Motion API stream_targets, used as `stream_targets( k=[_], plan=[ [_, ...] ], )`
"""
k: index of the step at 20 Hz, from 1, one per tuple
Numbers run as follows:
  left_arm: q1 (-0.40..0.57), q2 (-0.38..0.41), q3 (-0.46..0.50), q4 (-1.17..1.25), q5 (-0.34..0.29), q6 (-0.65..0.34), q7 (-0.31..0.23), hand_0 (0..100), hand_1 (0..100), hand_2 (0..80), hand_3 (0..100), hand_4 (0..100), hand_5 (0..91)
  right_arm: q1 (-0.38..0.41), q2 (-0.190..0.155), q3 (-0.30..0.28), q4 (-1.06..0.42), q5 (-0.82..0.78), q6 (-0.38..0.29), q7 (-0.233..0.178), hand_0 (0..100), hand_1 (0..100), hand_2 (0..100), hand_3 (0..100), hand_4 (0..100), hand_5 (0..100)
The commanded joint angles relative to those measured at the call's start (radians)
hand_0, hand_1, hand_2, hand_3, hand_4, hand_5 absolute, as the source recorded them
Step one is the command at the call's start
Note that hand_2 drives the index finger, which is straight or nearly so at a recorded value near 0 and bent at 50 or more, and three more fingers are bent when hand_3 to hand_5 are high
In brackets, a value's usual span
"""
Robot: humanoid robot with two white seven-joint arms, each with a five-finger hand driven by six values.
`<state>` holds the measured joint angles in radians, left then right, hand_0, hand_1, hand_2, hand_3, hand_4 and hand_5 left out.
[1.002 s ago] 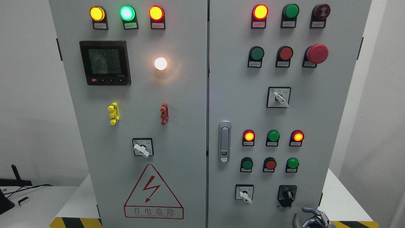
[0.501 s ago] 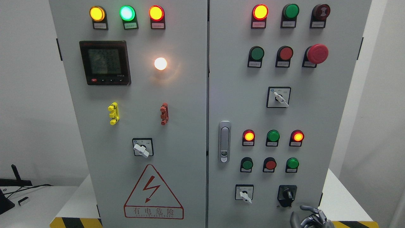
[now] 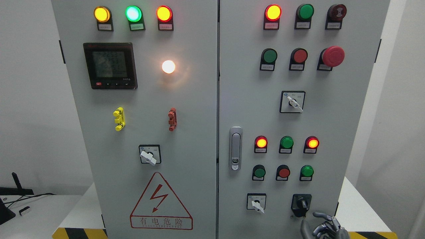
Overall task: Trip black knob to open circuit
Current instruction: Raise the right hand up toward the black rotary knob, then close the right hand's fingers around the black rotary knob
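Where the right-hand door of the grey cabinet (image 3: 325, 159) nears its lower edge, the black knob (image 3: 301, 202) sits on a black square plate, its pointer standing roughly upright. Just below it and a little to the right, the right hand (image 3: 323, 227) comes up from the bottom edge of the picture; its dark metal fingers (image 3: 321, 215) are spread and loosely curved, grasping nothing, and the uppermost fingertip lies close beside the plate's lower right corner without touching the knob itself. Whether that fingertip meets the door cannot be told.

To the left of the knob, on the same row, a white-handled selector switch (image 3: 256, 202) points down and to the right. Above the two runs a row of three push buttons, green, red and green, and above those three indicator lamps (image 3: 286, 142), the outer two lit red-orange. A silver door latch (image 3: 235, 148) stands upright near the door's left edge. On the left door a red-bordered warning triangle (image 3: 161, 202) with a lightning bolt sits low down, beneath another white-handled switch
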<state>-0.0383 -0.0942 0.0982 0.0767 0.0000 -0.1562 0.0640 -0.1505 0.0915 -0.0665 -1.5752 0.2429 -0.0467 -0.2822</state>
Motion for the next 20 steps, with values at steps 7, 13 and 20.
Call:
stream_targets(
  k=[7, 13, 20],
  plan=[
    [0.000, -0.001, 0.000, 0.000, 0.005, 0.000, 0.000, 12, 39, 0.0, 0, 0, 0.0, -0.012, 0.001, 0.011, 0.007, -0.001, -0.008, 0.003, 30, 76, 45, 83, 87, 99],
    [0.000, -0.001, 0.000, 0.000, 0.005, 0.000, 0.000, 12, 39, 0.0, 0, 0, 0.0, -0.012, 0.002, 0.013, 0.001, -0.001, -0.012, 0.015, 30, 76, 45, 83, 87, 100],
    [0.000, 0.001, 0.000, 0.000, 0.005, 0.000, 0.000, 12, 39, 0.0, 0, 0, 0.0, -0.012, 0.007, 0.013, 0.001, -0.001, -0.013, 0.015, 30, 76, 46, 84, 88, 100]
  ],
)
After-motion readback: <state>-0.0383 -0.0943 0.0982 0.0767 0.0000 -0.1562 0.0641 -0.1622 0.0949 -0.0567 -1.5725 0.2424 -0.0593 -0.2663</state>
